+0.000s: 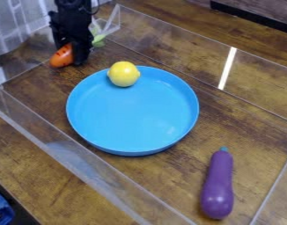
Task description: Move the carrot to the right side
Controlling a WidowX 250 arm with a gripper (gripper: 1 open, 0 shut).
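Carrot at eleven o'clock, move still to do

The tool (73, 44) is closed on the carrot (62, 58), up and left of the plate (132, 118). The grip seems done; I judge that the carrying toward three o'clock is left.
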